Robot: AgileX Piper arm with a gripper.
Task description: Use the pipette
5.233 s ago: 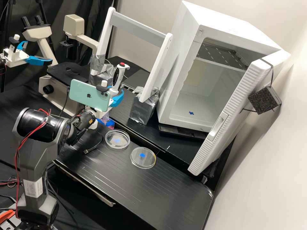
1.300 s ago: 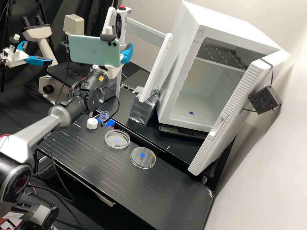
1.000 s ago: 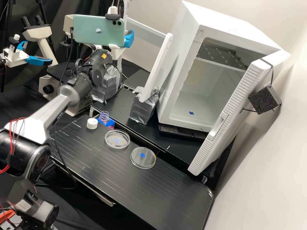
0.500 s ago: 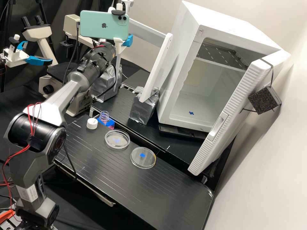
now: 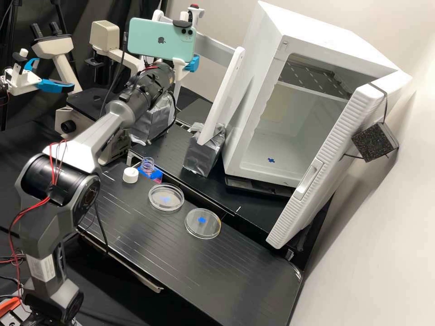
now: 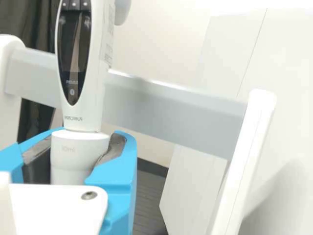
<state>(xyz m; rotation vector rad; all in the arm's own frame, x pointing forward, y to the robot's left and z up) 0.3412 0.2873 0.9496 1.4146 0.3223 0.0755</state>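
In the high view my gripper (image 5: 192, 64) is raised above the far bench beside the grey crossbar, partly hidden by the green phone on its mount. The white electronic pipette (image 5: 195, 12) stands upright in it, its red top button showing. In the wrist view the gripper (image 6: 77, 157) is shut around the collar of the pipette (image 6: 98, 81), below its dark display, with the crossbar behind. An uncapped bottle of pink liquid (image 5: 147, 166) stands at the near bench's far edge, its white cap (image 5: 130, 175) beside it. Two clear dishes (image 5: 166, 204) (image 5: 202, 231) lie nearby.
The white frame's crossbar (image 5: 215, 50) spans two posts on foil-wrapped blocks. In the wrist view its right post (image 6: 244, 161) rises near the gripper. A white incubator (image 5: 267, 50) with its door open stands right. A microscope (image 5: 81, 105) stands behind the arm at the left.
Since 5.2 s ago the gripper has lifted the pipette from above the bottle to high over the far bench. In the last second it has shifted right, past the left post, still holding it.
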